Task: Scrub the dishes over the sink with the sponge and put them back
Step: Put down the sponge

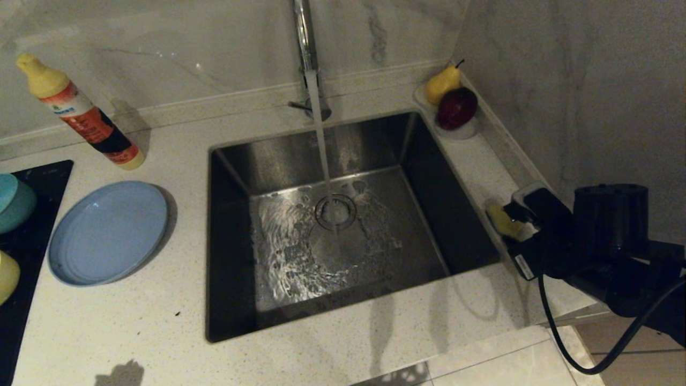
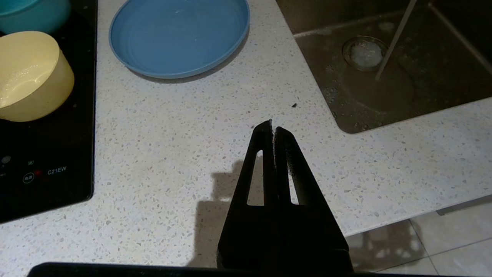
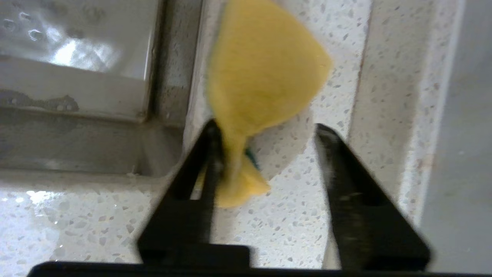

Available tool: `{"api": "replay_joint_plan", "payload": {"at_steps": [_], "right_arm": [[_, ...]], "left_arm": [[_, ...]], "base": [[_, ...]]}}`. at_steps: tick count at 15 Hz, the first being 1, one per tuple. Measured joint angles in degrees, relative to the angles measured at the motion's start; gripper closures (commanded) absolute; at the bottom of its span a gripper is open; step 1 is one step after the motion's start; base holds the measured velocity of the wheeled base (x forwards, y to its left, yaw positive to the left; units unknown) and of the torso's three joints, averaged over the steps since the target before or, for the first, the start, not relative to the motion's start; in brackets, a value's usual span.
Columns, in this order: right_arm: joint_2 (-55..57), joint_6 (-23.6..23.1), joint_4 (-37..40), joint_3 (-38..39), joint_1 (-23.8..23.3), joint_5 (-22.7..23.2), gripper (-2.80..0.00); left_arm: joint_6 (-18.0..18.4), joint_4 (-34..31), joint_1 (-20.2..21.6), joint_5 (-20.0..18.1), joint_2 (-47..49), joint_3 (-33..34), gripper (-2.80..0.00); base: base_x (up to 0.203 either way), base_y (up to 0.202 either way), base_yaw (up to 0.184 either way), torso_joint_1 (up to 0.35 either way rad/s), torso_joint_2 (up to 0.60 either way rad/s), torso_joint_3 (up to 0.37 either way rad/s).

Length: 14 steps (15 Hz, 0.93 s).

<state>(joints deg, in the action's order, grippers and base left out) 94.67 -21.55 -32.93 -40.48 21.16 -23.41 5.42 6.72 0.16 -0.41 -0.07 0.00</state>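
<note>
The yellow sponge point(image 3: 261, 77) sits on the speckled counter point(image 3: 307, 215) right of the sink point(image 1: 332, 225), touching one finger of the right gripper point(image 3: 269, 130), whose fingers stand apart. The left gripper point(image 2: 273, 127), fingers together, hovers near the light-blue plate point(image 2: 178, 34).

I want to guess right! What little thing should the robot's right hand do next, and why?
Probably pull back from the sponge. The right gripper stands open over the counter ledge beside the sink, and the sponge only leans on one finger, so it looks let go.
</note>
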Motion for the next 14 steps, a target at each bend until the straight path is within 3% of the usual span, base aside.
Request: {"api": "replay_joint_plan", "payload": {"at_steps": [14], "right_arm": [[-2.8,-0.9,0.3,0.4,-2.8,-1.0,-2.8]], "left_arm": [[0.0,0.0,0.0,0.0,0.0,0.0,0.0]], "base": [[0.0,0.0,0.0,0.0,0.0,0.0]]}}
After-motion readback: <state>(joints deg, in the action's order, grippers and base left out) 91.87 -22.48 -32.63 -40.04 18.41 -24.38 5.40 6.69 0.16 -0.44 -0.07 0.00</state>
